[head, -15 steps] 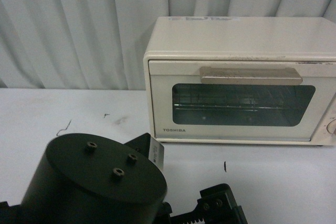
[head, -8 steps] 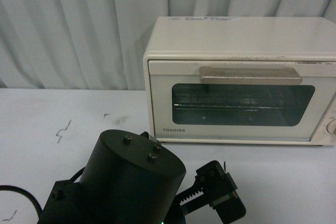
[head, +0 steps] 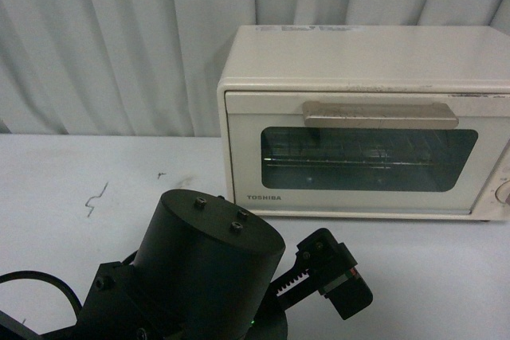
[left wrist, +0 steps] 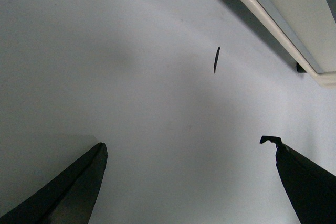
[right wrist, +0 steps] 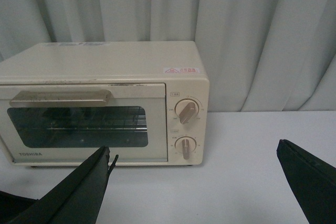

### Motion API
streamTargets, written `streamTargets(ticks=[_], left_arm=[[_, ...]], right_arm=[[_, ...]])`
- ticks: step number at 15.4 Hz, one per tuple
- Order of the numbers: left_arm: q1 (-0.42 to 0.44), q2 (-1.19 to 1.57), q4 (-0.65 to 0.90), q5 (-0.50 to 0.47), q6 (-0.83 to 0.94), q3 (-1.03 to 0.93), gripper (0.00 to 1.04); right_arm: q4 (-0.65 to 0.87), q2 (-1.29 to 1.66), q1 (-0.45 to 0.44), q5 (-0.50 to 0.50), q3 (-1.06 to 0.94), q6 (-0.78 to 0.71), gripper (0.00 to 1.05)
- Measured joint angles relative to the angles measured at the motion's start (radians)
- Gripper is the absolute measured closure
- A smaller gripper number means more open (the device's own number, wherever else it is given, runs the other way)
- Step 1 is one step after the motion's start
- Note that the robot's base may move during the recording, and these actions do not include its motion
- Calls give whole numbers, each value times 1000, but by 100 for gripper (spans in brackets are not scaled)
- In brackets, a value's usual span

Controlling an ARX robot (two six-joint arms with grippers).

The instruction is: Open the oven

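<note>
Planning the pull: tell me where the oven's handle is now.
In the front view the beige handle runs across the top of the oven door, just above the glass window, right of centre.

Oven (head: 358, 61): cream-white body, faint dark smudges along top front edge. Handle (head: 381, 114): beige, shade browner than body. Door window (head: 366, 157): dark glass, greenish tint, thin pale rack lines behind. TOSHIBA lettering (head: 264, 197): dark on cream. Knobs (right wrist: 186, 112): beige. Sticker (right wrist: 181, 70) on oven top: white with reddish print. Counter (head: 64, 173): plain white, few small dark pen-like marks (head: 96, 195). Curtain (head: 119, 37): pale grey-white, vertical folds. Left arm (head: 203, 268): matt black. Left gripper (left wrist: 185, 142), right gripper (right wrist: 194, 148): black fingers.
</note>
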Motion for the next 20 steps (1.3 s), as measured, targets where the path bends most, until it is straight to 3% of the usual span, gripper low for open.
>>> streamTargets(ticks=[10, 11, 12, 13, 15, 17, 18, 20], left_arm=[[-2, -7, -9, -8, 2, -5, 7], [-2, -7, -9, -8, 2, -5, 7], [-2, -7, -9, -8, 2, -5, 7], [-2, -7, -9, -15, 2, -5, 7], [-2, -7, -9, -14, 2, -6, 7], [-2, -7, -9, -14, 2, -6, 7], [-2, -7, -9, -13, 2, -6, 7], [-2, -7, -9, -15, 2, -6, 7]], right_arm=[[0, 0, 0, 0, 0, 0, 6], [2, 17, 30, 91, 2, 9, 6], [98, 162, 104, 303, 23, 11, 6], [217, 278, 73, 377, 44, -11, 6], [468, 520, -7, 330, 106, -77, 6], [714, 848, -43, 191, 242, -221, 6], [780, 1004, -53, 128, 330, -319, 6], [774, 1184, -44, 35, 474, -482, 6]])
